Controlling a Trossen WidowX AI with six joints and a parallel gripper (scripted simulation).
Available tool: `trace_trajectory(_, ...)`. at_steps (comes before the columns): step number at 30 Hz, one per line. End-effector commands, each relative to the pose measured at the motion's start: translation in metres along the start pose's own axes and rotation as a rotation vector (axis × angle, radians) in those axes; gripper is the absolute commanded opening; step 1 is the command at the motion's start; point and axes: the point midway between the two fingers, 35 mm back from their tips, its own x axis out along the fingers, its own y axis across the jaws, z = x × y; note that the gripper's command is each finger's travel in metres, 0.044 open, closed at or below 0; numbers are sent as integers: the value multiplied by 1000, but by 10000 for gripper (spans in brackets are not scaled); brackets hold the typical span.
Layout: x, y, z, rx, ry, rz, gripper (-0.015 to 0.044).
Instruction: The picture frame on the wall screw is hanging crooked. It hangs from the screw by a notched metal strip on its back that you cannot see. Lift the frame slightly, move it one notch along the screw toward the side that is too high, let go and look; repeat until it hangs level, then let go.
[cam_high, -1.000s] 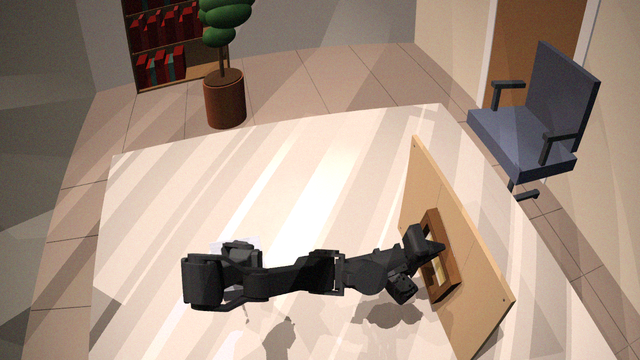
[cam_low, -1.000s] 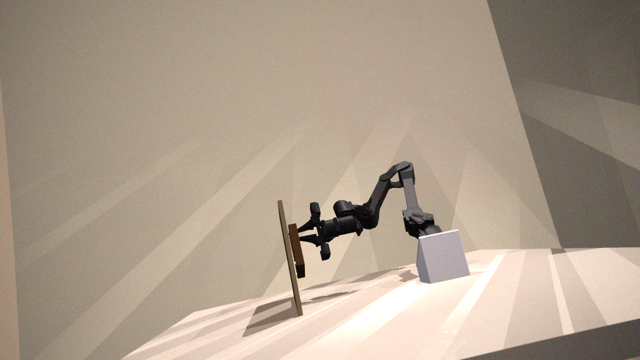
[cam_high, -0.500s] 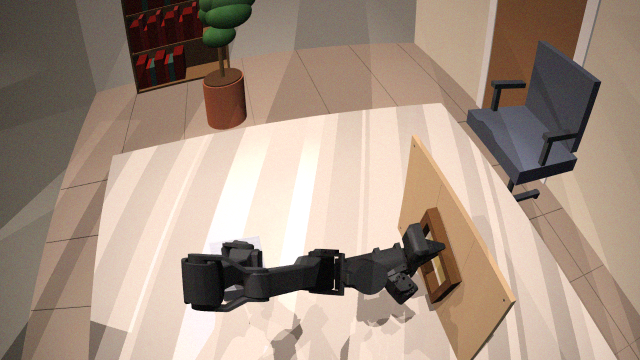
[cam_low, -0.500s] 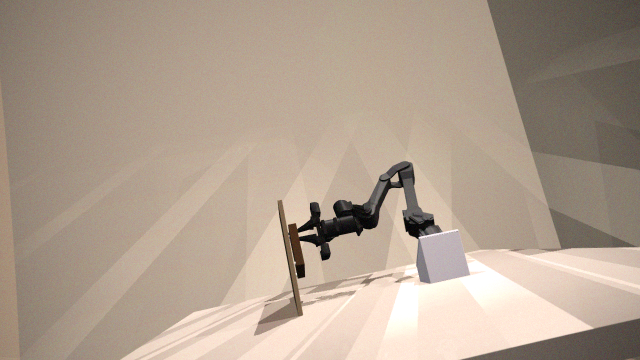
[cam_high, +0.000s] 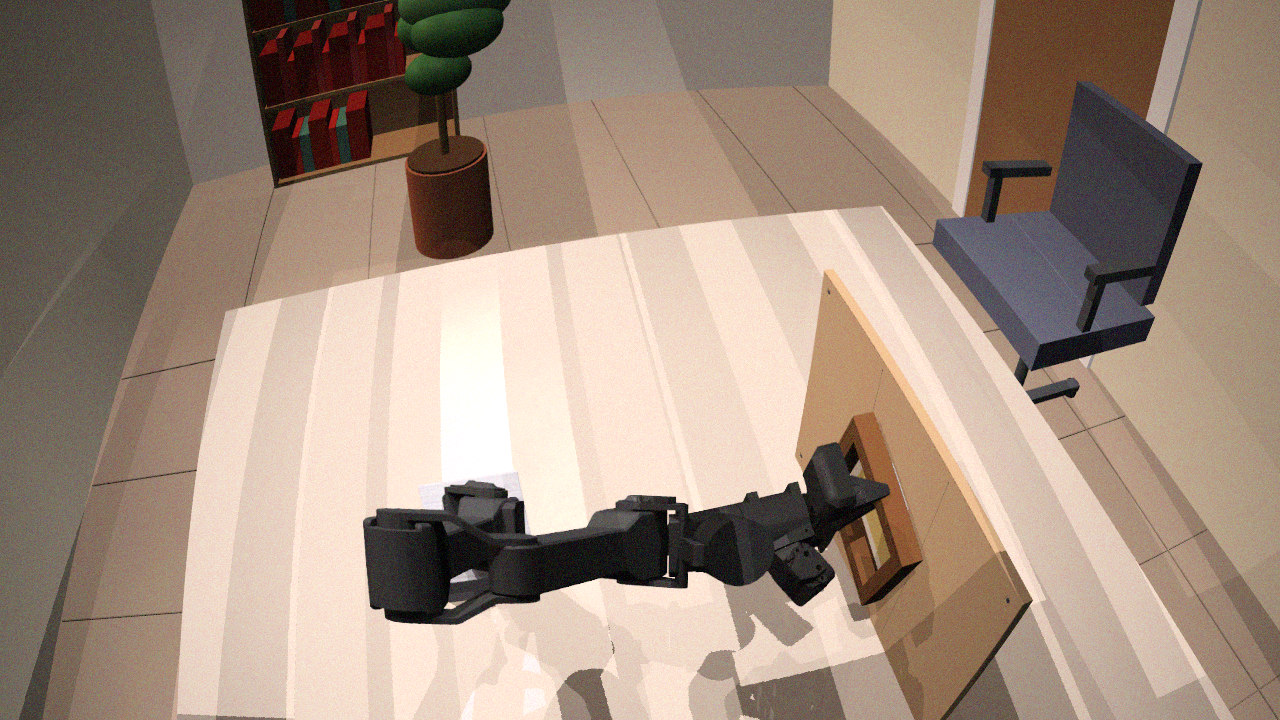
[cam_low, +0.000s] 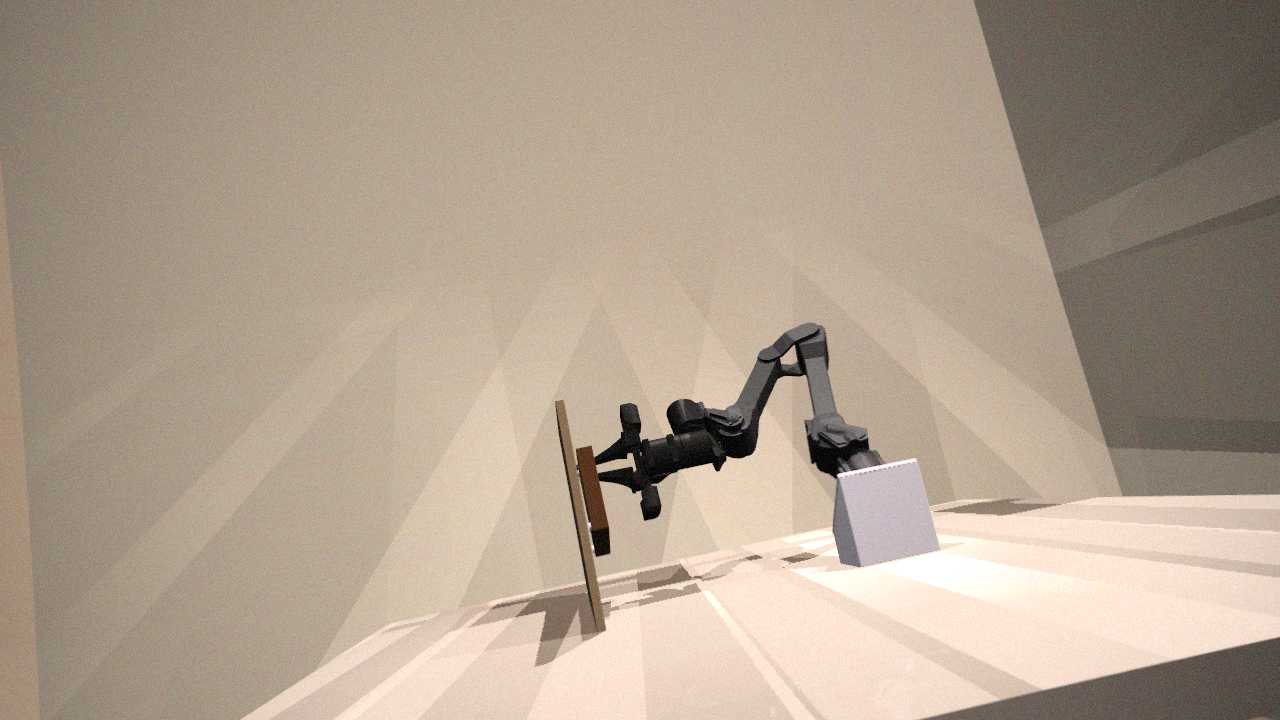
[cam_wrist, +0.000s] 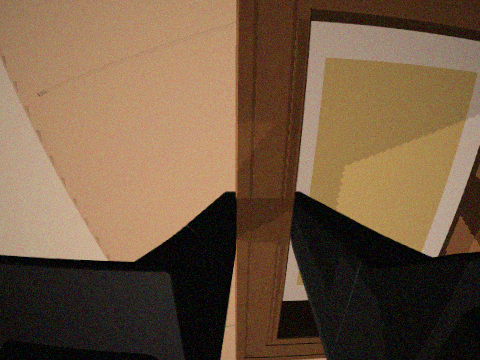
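The brown wooden picture frame (cam_high: 900, 533) (cam_low: 593, 497) (cam_wrist: 266, 100), with a yellow picture (cam_wrist: 390, 110) in a white border, is in front of the tan upright board (cam_high: 859, 367) (cam_low: 565, 434) (cam_wrist: 150, 150). In the exterior view a narrow gap shows between frame and board. My gripper (cam_low: 599, 469) (cam_wrist: 262, 203) is shut on the frame's side bar, one finger outside the bar and one inside the opening. The bar runs upright in the wrist view. The screw and notched strip are hidden, so I cannot tell whether they touch or whether the frame is level.
The board stands on the pale table (cam_high: 590, 313) (cam_low: 984, 617). A pale wedge-shaped block (cam_low: 890, 514) stands under the arm's base. Beyond the table are a potted plant (cam_high: 450, 205), a bookshelf (cam_high: 384, 147) and a blue office chair (cam_high: 1029, 268).
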Motion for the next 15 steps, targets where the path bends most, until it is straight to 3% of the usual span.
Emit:
trace_trajectory(1,0,2,-3,-4,4,7,0)
trace_trajectory(15,0,1,-3,-4,4,7,0)
